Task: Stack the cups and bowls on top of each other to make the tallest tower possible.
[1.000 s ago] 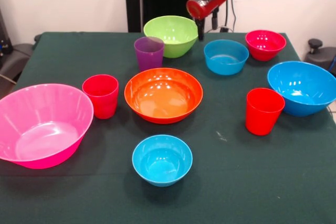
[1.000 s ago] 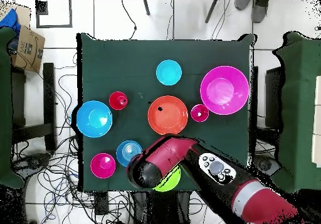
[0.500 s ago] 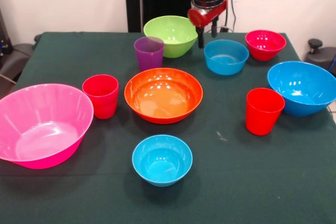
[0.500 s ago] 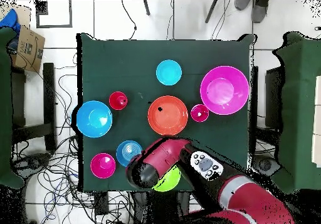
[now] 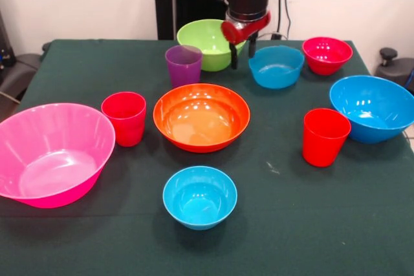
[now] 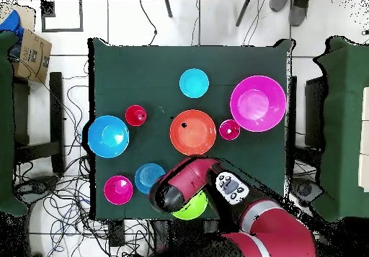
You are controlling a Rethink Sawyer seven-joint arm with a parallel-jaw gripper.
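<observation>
My hand [image 5: 242, 48] hangs low between the lime green bowl [image 5: 208, 42] and the far small blue bowl [image 5: 277, 66]; I see its two dark fingers [image 5: 251, 47] parted with only air between them, so it is released and carries nothing. In the overhead view the arm's red wrist covers the hand.

From the front, taking the orange bowl as the clock's centre:

The large pink bowl [image 5: 50, 153] sits at about 8 o'clock, at the worktop's [image 5: 336, 224] left edge, standing upright, its mouth facing up. The large blue bowl [image 5: 374, 106] sits at 3 o'clock, against the right edge. The orange bowl [image 5: 201, 116] stands upright in the middle, alone, nothing stacked in it. The lime green bowl is at 12 o'clock, at the far edge.

The far small blue bowl lies at about 1 o'clock, just right of my hand. The near small blue bowl [image 5: 199, 196] lies at 6 o'clock, apart from everything. The small red-magenta bowl [image 5: 326, 54] is at 2 o'clock, near the far right corner.

The purple cup [image 5: 184, 64] stands upright at 11 o'clock, just in front of the lime green bowl; I cannot tell whether they touch. One red cup [image 5: 124, 117] stands at 9 o'clock, between the pink and orange bowls. The other red cup [image 5: 325, 136] stands at 4 o'clock, just in front of the large blue bowl.

No piece rests in another; there is no tower.
</observation>
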